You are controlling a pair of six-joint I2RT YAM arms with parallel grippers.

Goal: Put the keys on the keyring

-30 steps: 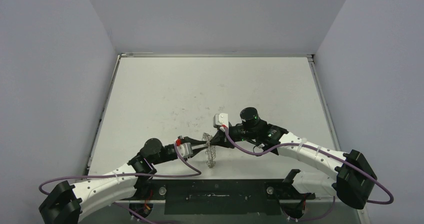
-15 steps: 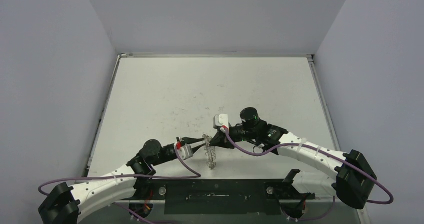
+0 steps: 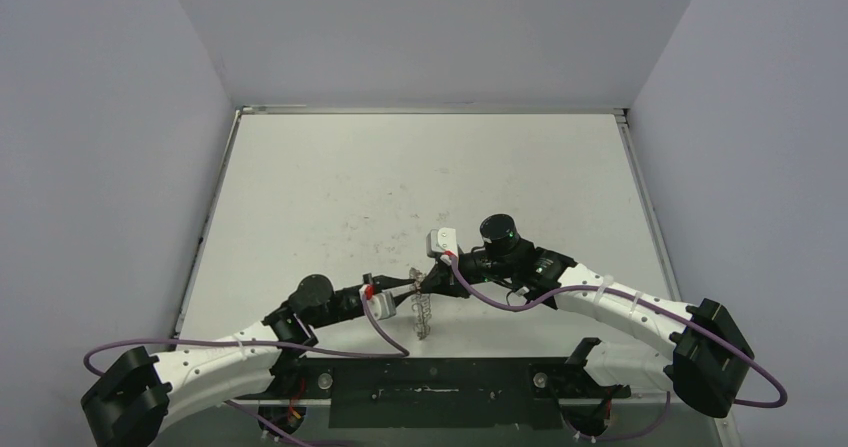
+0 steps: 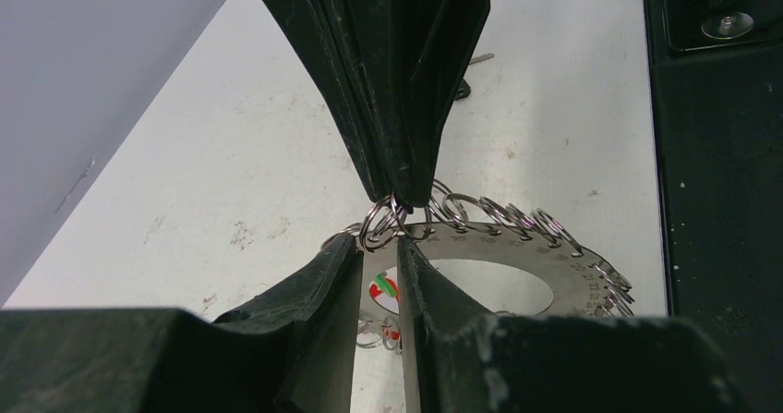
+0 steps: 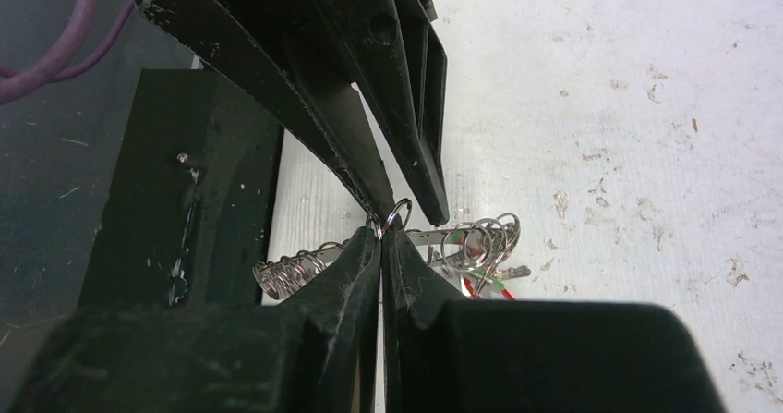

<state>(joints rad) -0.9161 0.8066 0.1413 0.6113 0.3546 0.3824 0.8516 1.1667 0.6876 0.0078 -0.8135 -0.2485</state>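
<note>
From above, the keyring [image 3: 423, 317] stands on edge over the table [image 3: 400, 167], close to the arm bases. My left gripper [image 3: 408, 289] comes at its upper rim from the left and my right gripper [image 3: 424, 287] from the right, so the tips meet at the same spot on the rim. The keys are too small to pick out here.

In the left wrist view, my left gripper [image 4: 379, 245] has its fingers a narrow slit apart, tips just under the keyring's [image 4: 499, 244] scalloped rim. The plate and its green tag [image 4: 383, 288] show through the slit, and nothing is clamped that I can see. My right gripper [image 4: 399, 196] reaches down from above the rim with its fingers pressed together on one of the small wire loops. Beyond the keyring lies one key [image 4: 478, 59], partly hidden by that gripper.

In the right wrist view, my right gripper [image 5: 380, 235] is closed to a hairline, pinching that loop at the rim. My left gripper [image 5: 406, 214] straddles the loop with a small gap. The keyring [image 5: 295, 270] runs edge-on beneath both.
</note>
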